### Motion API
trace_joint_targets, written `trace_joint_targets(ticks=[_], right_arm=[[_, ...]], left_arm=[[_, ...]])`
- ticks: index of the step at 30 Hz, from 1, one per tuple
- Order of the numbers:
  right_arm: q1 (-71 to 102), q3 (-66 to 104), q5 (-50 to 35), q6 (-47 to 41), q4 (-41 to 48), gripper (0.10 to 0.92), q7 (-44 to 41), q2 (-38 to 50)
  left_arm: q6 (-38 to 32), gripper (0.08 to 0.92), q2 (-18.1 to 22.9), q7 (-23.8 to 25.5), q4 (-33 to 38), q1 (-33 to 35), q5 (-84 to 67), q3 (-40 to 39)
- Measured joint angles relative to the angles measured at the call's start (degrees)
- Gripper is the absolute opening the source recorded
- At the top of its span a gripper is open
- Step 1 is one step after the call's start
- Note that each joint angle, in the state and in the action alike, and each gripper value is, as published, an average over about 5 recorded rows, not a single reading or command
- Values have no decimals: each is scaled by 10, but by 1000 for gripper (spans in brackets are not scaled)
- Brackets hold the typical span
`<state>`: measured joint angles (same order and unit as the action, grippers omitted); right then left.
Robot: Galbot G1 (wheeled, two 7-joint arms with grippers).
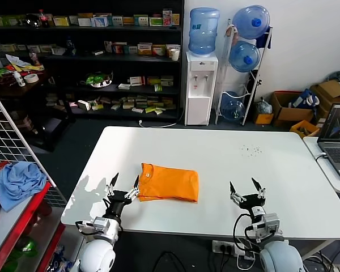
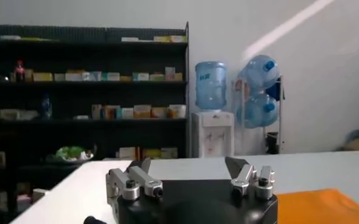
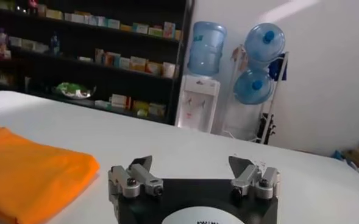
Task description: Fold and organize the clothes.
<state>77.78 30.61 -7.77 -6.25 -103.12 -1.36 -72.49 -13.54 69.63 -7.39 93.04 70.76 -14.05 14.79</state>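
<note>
Both pincers gape: left pincer (image 1: 123, 185) beside folded T-shirt (image 1: 170, 182), right pincer (image 1: 245, 189) apart.

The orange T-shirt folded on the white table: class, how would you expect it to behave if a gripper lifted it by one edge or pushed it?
The orange T-shirt lies flat in soft layers, so it would probably droop and unfold if lifted by one edge. It looks thin, so likely light. Pushed across the smooth white table, it might slide or bunch; it cannot roll or tip.

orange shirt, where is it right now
In the head view the shirt lies folded on the table, left of centre near the front edge, beside the left gripper.
</note>
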Motion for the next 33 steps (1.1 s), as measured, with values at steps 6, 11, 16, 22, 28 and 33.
trace_joint_targets(ticks=[6,11,16,22,28,33], right_arm=[[5,12,-3,14,-4,823,-15,-4],[8,22,-7,22,-8,823,-20,-5],[9,28,-7,26,-10,823,-25,-8],[9,30,-7,27,-13,823,-29,-12],[9,32,-8,27,-17,823,-30,-13],[10,33,-8,28,-20,823,-31,-14]], left_arm=[[-17,823,-13,13,3,18,32,35],[-23,823,-19,15,7,26,51,51],[-26,823,-24,19,11,32,63,66],[-22,823,-26,27,21,42,81,78],[-13,823,-28,30,32,47,89,84],[-7,823,-28,33,39,50,92,87]])
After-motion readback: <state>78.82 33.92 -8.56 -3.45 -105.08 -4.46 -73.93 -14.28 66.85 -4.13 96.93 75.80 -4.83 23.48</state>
